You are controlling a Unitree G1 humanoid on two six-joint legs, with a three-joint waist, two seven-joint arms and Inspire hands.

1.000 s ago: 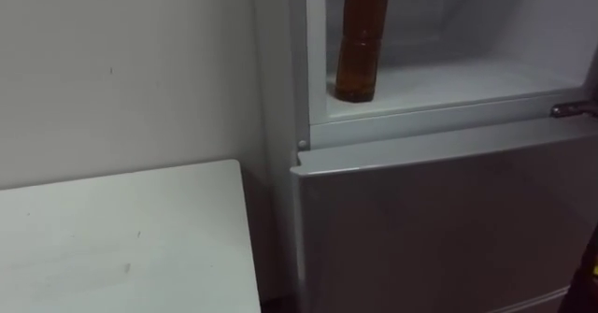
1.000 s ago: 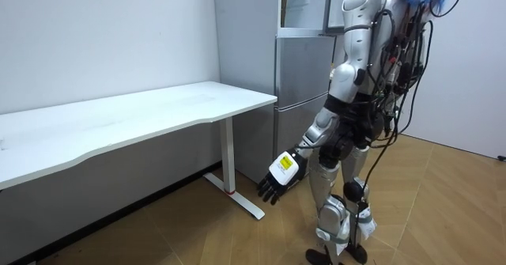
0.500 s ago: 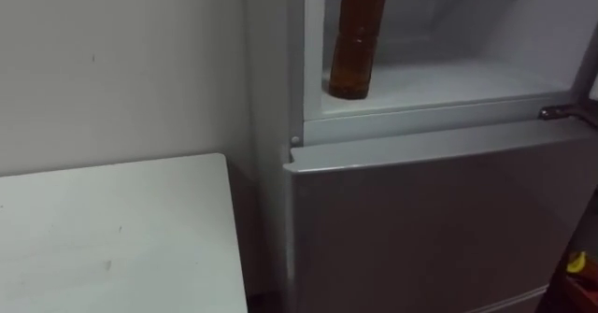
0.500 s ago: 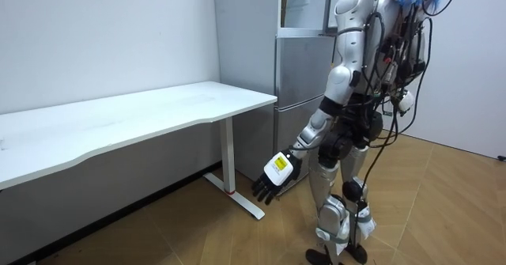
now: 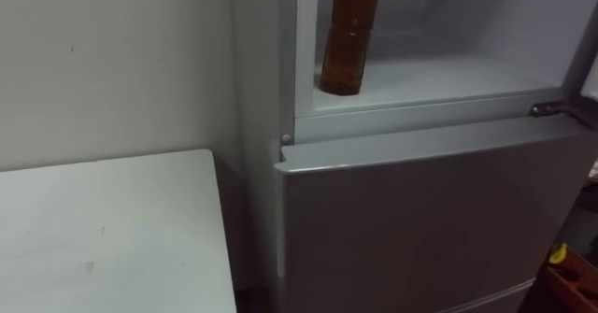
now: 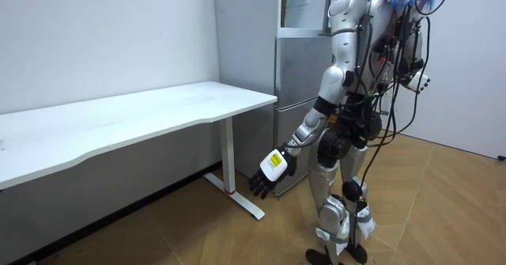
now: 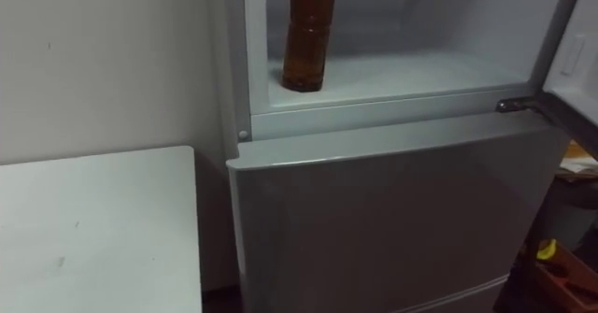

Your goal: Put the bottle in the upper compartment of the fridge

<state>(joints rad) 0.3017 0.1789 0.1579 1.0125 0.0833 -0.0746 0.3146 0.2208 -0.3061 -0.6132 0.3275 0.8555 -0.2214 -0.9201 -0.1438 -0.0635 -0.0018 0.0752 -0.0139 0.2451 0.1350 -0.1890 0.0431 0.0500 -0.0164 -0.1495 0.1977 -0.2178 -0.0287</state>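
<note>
I stand close in front of the fridge, on a wooden floor (image 6: 451, 210), with the white table (image 5: 103, 238) at my left, its far edge against the pale wall (image 5: 112, 61) and its right end just beside the fridge. The bottle (image 5: 346, 42), filled with amber-brown liquid, stands upright inside the upper fridge (image 5: 448, 23), which is open to me. It rests on the white shelf floor (image 5: 448, 75), at the far left of the compartment, just beside the left wall and near the front edge; its top runs out past the upper edge of my view. Neither of my 2 hands touches it. My left hand (image 6: 271, 172) hangs low at my side, well apart from the bottle, over the floor near the table's leg, with its fingers loose and spread, grasping nothing. My right hand (image 6: 421, 81) is out at the room view's right of my body, about waist height, and I cannot tell how its fingers stand. Below the open compartment the grey lower door (image 5: 420, 220) is closed, and a metal hinge (image 5: 553, 109) sits at its upper right corner.
</note>
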